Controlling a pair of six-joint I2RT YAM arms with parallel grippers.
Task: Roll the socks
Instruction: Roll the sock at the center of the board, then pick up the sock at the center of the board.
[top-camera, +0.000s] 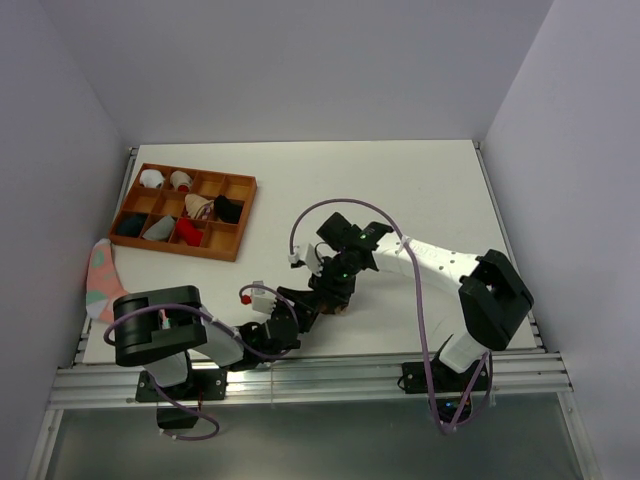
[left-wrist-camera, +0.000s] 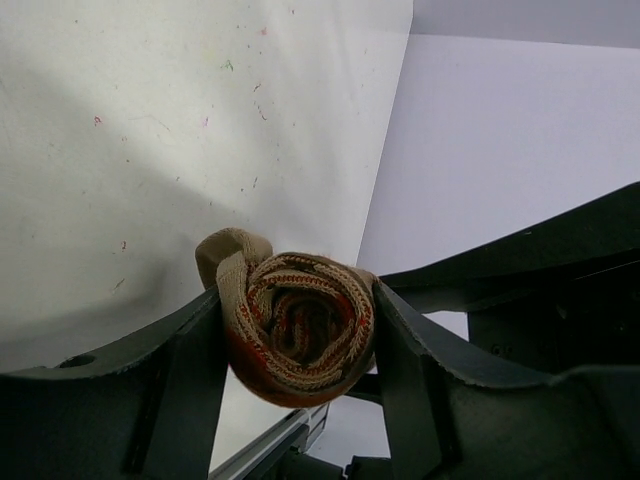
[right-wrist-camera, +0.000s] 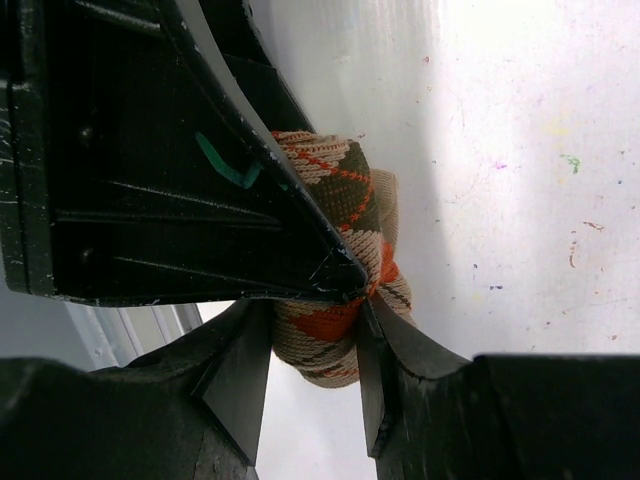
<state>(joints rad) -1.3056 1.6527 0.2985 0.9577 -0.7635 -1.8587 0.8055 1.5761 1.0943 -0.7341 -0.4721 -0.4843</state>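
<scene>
The tan-brown argyle sock (left-wrist-camera: 300, 335) is rolled into a tight spiral bundle. My left gripper (left-wrist-camera: 298, 300) is shut on it, one finger on each side. The bundle also shows in the right wrist view (right-wrist-camera: 335, 335). There my right gripper (right-wrist-camera: 318, 325) pinches its lower end, with a left-gripper finger (right-wrist-camera: 150, 150) lying just above. In the top view both grippers, left (top-camera: 303, 310) and right (top-camera: 335, 297), meet near the table's front middle, and the sock (top-camera: 341, 308) barely shows between them. A red bundle with white (top-camera: 187, 231), apparently the red sock, lies in a tray compartment.
A brown compartment tray (top-camera: 170, 248) with several rolled items stands at the back left. A pink sock with teal and white markings (top-camera: 100, 280) lies at the table's left edge. The table's front rail (top-camera: 300, 375) is close in front of the grippers.
</scene>
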